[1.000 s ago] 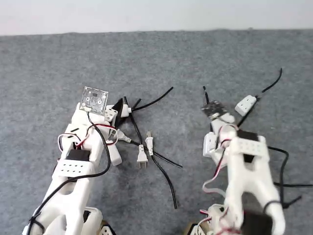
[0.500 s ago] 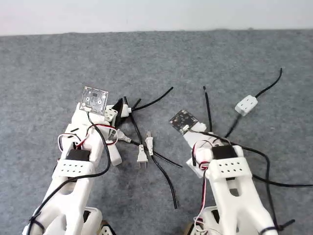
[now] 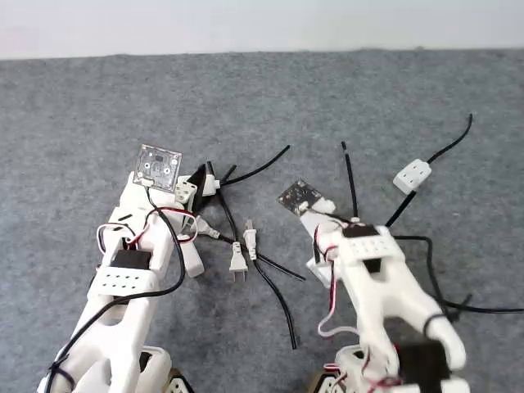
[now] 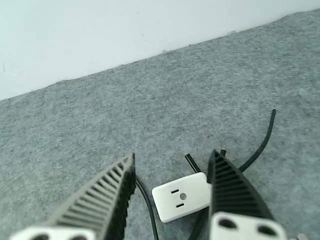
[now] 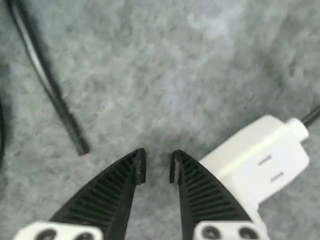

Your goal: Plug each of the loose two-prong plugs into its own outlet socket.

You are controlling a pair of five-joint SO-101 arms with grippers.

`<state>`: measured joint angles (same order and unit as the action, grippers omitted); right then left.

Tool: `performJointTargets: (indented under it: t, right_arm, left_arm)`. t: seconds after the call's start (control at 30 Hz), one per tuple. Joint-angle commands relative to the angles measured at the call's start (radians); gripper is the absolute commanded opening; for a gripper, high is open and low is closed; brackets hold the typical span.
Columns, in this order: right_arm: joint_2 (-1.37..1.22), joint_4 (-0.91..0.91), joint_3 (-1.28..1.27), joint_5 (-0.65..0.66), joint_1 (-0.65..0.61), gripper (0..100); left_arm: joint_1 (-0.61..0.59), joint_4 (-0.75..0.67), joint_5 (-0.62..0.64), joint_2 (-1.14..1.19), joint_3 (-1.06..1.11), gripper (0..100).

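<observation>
A white outlet socket (image 4: 181,196) lies between the wide-apart fingers of my open left gripper (image 4: 174,156), against one finger. In the high view this socket (image 3: 187,191) sits at the left arm's tip. Two loose two-prong plugs (image 3: 237,262) (image 3: 250,239) lie side by side on the grey carpet between the arms. My right gripper (image 5: 157,165) hangs over bare carpet, its fingers almost together with nothing in the narrow gap. Another white socket (image 5: 260,160) lies just outside one of its fingers. A further socket (image 3: 412,174) lies at the far right.
Black cables (image 3: 274,295) trail from the plugs and cross the middle of the grey carpet (image 3: 262,98). A cut cable end (image 5: 75,137) lies near the right gripper. The right arm (image 3: 364,250) stands at centre right.
The right arm has swung left, from beside the far-right socket towards the middle of the carpet. The left arm and the plugs have stayed put.
</observation>
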<state>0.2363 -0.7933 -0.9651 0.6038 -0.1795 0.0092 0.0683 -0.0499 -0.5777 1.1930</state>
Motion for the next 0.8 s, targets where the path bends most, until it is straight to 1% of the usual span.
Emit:
performJointTargets:
  t: [0.0, 0.13, 0.2, 0.33, 0.4, 0.5, 0.67, 0.77]
  right_arm:
    - [-0.073, -0.015, 0.118, -0.009, 0.010, 10.9]
    - [-0.122, -0.064, 0.184, -0.009, 0.036, 10.9]
    - [-0.130, -0.035, 0.204, -0.003, 0.108, 10.9]
    - [-0.159, 0.051, 0.295, 0.000, 0.321, 10.6]
    - [-0.200, 0.045, 0.351, 0.038, 0.397, 10.6]
    - [-0.298, 0.024, 0.443, 0.127, 0.478, 10.6]
    - [-0.501, 0.022, 0.651, 0.135, 0.608, 10.7]
    - [-0.602, -0.005, 0.750, 0.138, 0.644, 10.7]
  left_arm:
    - [0.005, -0.025, -0.017, 0.002, -0.054, 23]
    - [0.005, -0.025, -0.017, 0.002, -0.054, 23]
    - [0.005, -0.025, -0.017, 0.002, -0.054, 23]
    - [0.005, -0.025, -0.017, 0.002, -0.054, 23]
    - [0.005, -0.025, -0.017, 0.002, -0.054, 23]
    - [0.006, -0.025, -0.017, 0.002, -0.053, 23]
    - [0.006, -0.025, -0.017, 0.002, -0.053, 23]
    - [0.008, -0.025, -0.017, 0.002, -0.053, 23]
